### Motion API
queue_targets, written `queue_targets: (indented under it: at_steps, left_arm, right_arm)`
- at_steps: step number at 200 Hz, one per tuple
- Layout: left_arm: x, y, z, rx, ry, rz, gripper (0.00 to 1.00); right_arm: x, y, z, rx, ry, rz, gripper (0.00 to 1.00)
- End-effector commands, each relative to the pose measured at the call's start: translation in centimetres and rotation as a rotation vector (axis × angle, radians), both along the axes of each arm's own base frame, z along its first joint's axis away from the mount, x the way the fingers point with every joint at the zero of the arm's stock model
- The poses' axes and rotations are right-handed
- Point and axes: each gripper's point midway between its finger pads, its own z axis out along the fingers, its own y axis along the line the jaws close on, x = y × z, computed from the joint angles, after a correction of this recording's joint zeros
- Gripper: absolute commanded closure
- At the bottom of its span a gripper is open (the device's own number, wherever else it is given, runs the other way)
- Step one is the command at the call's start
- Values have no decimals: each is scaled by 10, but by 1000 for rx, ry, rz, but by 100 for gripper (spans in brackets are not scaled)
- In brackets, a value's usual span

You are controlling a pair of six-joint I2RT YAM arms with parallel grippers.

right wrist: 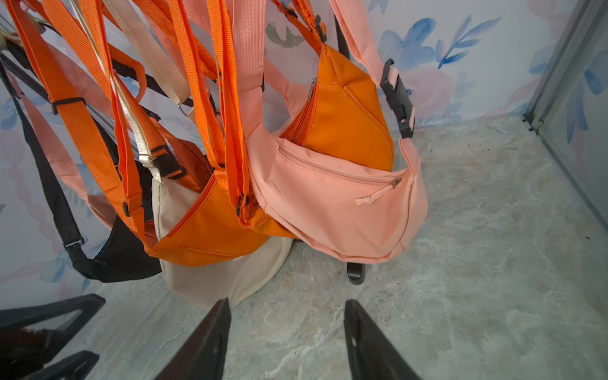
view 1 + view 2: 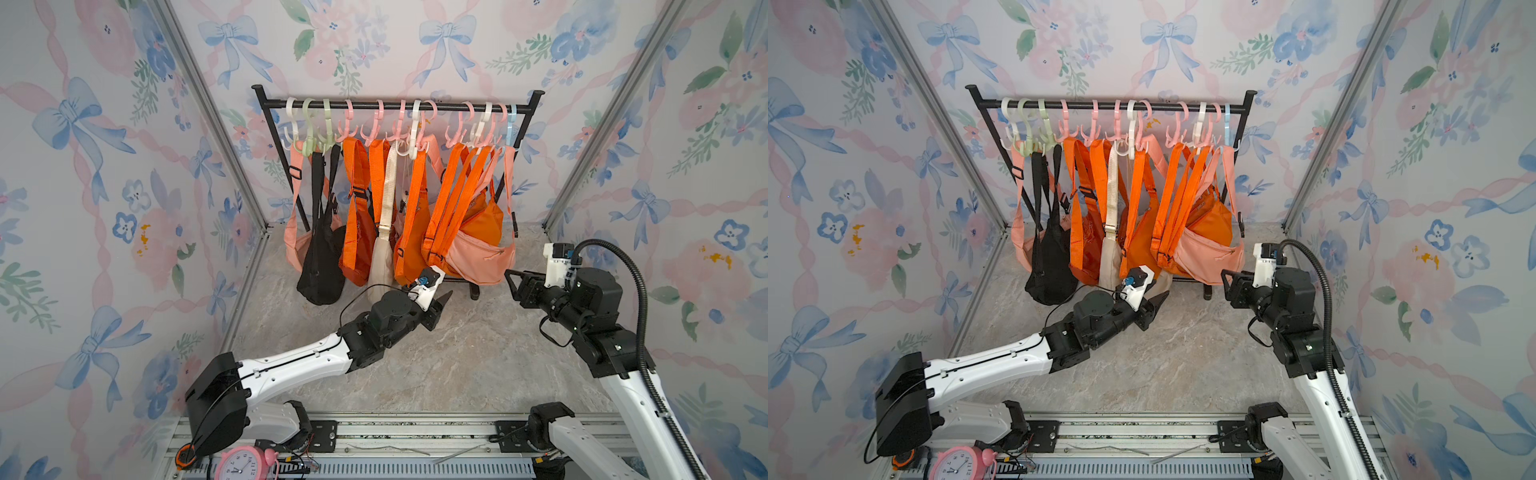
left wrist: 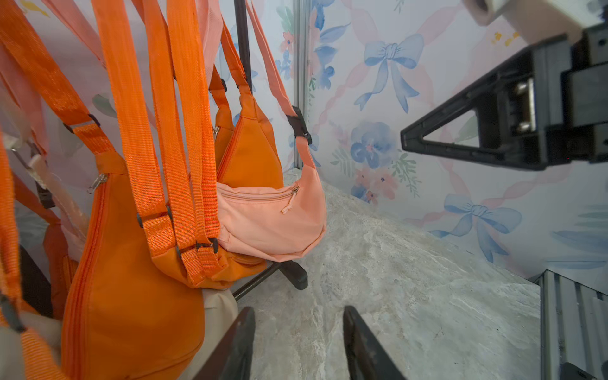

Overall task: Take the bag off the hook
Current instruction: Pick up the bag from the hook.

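**A:** Where does the bag hang?

**B:** The peach bag hangs at the right end of the black rail, in front of an orange bag. Its strap runs up toward the pale blue hook, though I cannot tell for sure which hook carries it.

**A:** And the left end effector?

**B:** The left end effector hovers over the marbled desk, just in front of the bags in the middle of the row. In its wrist view both fingers stand apart, with only the desk showing between them.

**A:** The right one?

**B:** The right end effector points at the peach bag from the right side, near it but apart from it. Its fingers are spread too, and again only the desk shows in the gap.

**A:** What else is on the rail?

**B:** A black bag, a cream bag, several more orange ones, and a second peach-coloured bag at the left end, all on pastel hooks. A pink alarm clock sits at the front edge, beside the left arm's base.
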Motion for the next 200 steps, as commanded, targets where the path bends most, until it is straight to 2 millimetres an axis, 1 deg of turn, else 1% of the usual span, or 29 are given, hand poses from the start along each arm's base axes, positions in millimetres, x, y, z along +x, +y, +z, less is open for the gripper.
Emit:
queue_targets:
  at_steps: [1,12,26,46,53,63,81,90,101,107,114,116,133,148,164,173,200]
  left_arm:
    - [11,-24,49,-98,-125,-24,57]
    - [12,-42,52,-84,-146,-73,57]
    - [18,-61,55,-84,-157,-112,57]
    - [35,-83,56,-108,-139,-153,57]
    - [43,-87,61,-125,-138,-155,58]
    - [55,-93,61,-134,-135,-146,58]
    - [75,-93,64,-149,-145,-110,59]
    - [83,-90,68,-160,-161,-90,58]
    - [94,-88,76,-178,-180,-70,57]
    - [100,-88,81,-185,-192,-63,57]
    - [109,-89,82,-186,-200,-51,56]
    - [112,-89,86,-191,-204,-46,56]
    - [129,-93,89,-194,-211,-35,56]
    - [141,-92,90,-197,-220,-19,56]
    - [153,-87,89,-202,-219,9,54]
    - [161,-85,89,-203,-220,22,54]
    - [179,-83,92,-209,-233,45,49]
  right_arm:
    - [17,3,35,57,-100,10,48]
    - [23,4,43,48,-120,14,55]
    - [31,4,55,38,-146,11,61]
    - [40,2,71,34,-181,5,73]
    - [44,1,76,31,-191,2,76]
    - [48,-1,82,29,-203,-2,78]
    - [58,-2,87,35,-222,-1,78]
    - [64,0,86,36,-219,8,73]
    - [73,0,83,39,-207,18,62]
    - [79,0,80,44,-197,19,59]
    - [85,-2,78,52,-189,17,58]
    - [86,-2,78,54,-188,17,57]
    - [97,-5,75,67,-177,10,51]
    - [105,-5,75,75,-173,22,37]
    - [114,-2,74,74,-161,45,27]
    - [121,-2,72,72,-154,48,24]
    - [141,-4,66,65,-132,42,23]
